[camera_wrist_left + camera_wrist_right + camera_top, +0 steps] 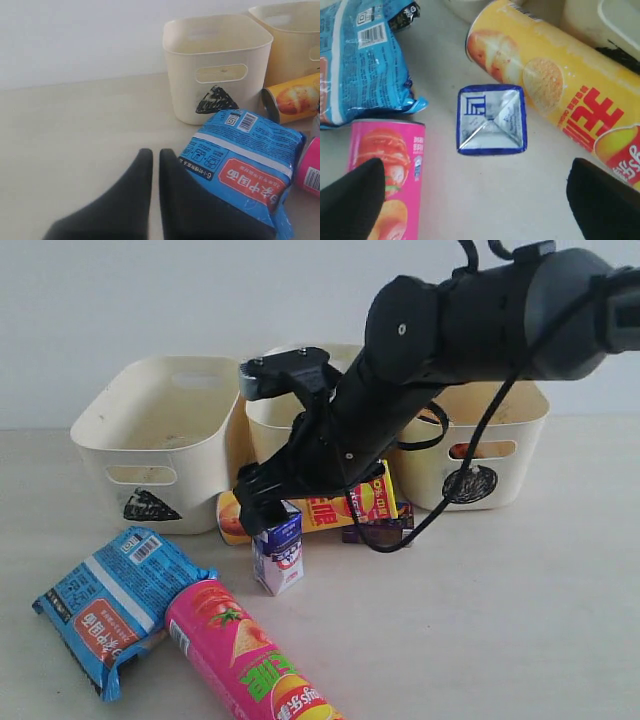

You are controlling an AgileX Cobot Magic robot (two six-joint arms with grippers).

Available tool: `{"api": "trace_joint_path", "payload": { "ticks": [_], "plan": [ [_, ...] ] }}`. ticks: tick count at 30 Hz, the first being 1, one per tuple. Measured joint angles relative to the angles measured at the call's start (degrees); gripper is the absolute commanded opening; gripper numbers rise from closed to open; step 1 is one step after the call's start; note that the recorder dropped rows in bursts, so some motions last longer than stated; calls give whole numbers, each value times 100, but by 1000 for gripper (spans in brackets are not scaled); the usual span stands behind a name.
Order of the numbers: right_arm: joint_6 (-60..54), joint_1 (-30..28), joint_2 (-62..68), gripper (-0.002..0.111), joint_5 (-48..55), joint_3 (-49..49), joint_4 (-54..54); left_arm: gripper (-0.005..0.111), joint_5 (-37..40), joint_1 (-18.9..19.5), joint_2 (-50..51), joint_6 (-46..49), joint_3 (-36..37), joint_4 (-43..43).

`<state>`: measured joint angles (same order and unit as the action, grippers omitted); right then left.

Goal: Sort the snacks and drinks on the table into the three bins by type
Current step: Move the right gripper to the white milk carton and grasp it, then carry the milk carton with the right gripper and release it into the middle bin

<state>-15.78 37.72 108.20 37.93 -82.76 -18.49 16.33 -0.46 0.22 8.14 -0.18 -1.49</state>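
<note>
My right gripper (265, 512) hangs directly over the small purple-and-white drink carton with the blue top (278, 558). Its jaws are spread wide and touch nothing. The carton stands upright on the pale beige table (500, 620). From the carton, the yellow chip tube (335, 512) lies at one o'clock, the pink chip tube (240, 655) at seven, and the blue crinkly packet (110, 600) between eight and nine. My left gripper (155, 162) has its jaws pressed together, empty, held up well above the table.

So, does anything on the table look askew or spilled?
Nothing is spilled. Both chip tubes lie on their sides: the yellow tube behind the upright blue-topped carton, the pink tube beside the blue packet.
</note>
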Motion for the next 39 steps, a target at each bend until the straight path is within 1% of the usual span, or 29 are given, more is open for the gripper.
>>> {"api": "trace_joint_path", "payload": {
  "ticks": [5, 22, 24, 27, 30, 32, 33, 35, 37, 39],
  "plan": [
    [0, 0, 257, 87, -338, 0, 11, 4, 0, 0, 0, 0, 0, 0],
    [0, 73, 852, 87, -987, 0, -201, 4, 0, 0, 0, 0, 0, 0],
    [0, 73, 934, 86, -1050, 0, -214, 4, 0, 0, 0, 0, 0, 0],
    [0, 91, 976, 75, -1175, 0, -214, 4, 0, 0, 0, 0, 0, 0],
    [0, 105, 983, 57, -1340, 0, -214, 4, 0, 0, 0, 0, 0, 0],
    [0, 105, 983, 41, -1381, 0, -214, 4, 0, 0, 0, 0, 0, 0],
    [0, 105, 983, 26, -1390, 0, -214, 4, 0, 0, 0, 0, 0, 0],
    [0, 105, 983, 11, -1390, 0, -214, 4, 0, 0, 0, 0, 0, 0],
    [0, 105, 983, 0, -1379, 0, -214, 4, 0, 0, 0, 0, 0, 0],
    [0, 105, 983, 0, -1353, 0, -204, 4, 0, 0, 0, 0, 0, 0]
  ]
}}
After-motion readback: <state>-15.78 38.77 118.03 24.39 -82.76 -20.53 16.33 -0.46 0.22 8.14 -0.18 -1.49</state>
